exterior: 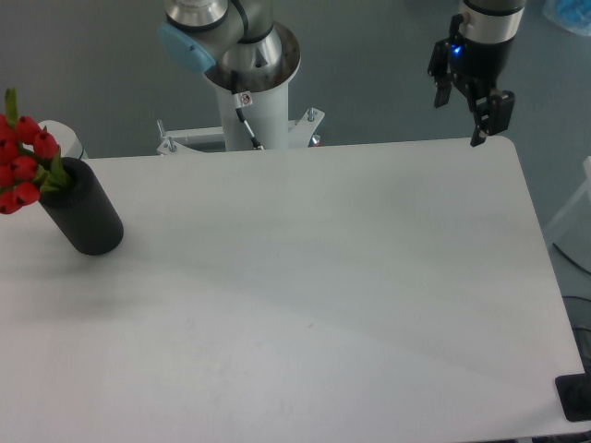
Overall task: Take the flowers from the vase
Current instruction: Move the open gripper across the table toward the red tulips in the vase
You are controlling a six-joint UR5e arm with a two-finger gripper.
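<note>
While the flowers (pixel 25 161) sat in the vase (pixel 81 218) at the far left of the worktop (pixel 314 295), none of the task looked to have been done. The red buds and green leaves stuck out of the black cylinder's mouth toward the left edge of the view, partly cut off there, and the stems were hidden inside the vase. The vase appeared to lean from this camera's angle, though that may have been perspective only.

The hand (pixel 463 118) hung above the far right corner of the worktop, well apart from the vase, with almost the whole width of the surface between them. Its two fingers pointed downward with a clear gap between them, so it stood spread and held nothing. A small blue light glowed on its body.

By my judgement everything remained: crossing to the left, coming down over the buds or beside the stems, closing, and lifting the bunch clear of the vase.

The worktop was a plain white, matte surface with rounded corners, showing only faint shading. The arm's base (pixel 247 78), a white column with a pale blue joint cap, stood behind its far edge on a metal bracket. Grey floor lay beyond. A small dark object (pixel 575 399) sat at the lower right edge, too cropped to identify, and a white rounded shape (pixel 63 138) showed behind the vase.
</note>
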